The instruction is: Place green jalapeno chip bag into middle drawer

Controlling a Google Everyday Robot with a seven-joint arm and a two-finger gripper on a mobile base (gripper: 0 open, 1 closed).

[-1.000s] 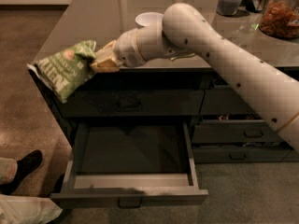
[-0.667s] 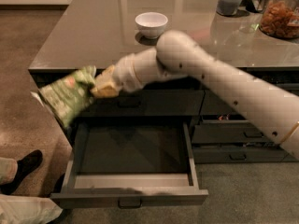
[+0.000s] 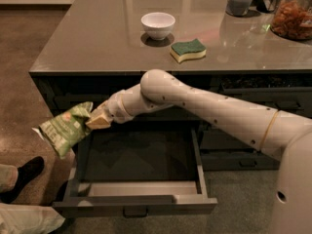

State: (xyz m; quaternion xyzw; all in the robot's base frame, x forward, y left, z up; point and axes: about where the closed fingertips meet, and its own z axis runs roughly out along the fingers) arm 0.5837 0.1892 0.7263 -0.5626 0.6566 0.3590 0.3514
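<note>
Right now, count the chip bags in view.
1: the green jalapeno chip bag, held by the pincer beside the left edge of the open middle drawer. Others may be hidden.

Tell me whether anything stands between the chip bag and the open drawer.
Nothing visible does. The gripper holds the bag just above the drawer, which is open. The bag hangs over the drawer's left wall, partly outside it, so it likely needs moving right.

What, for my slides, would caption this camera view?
Gripper holds the green chip bag by the left edge of the open middle drawer, not yet inside.
</note>
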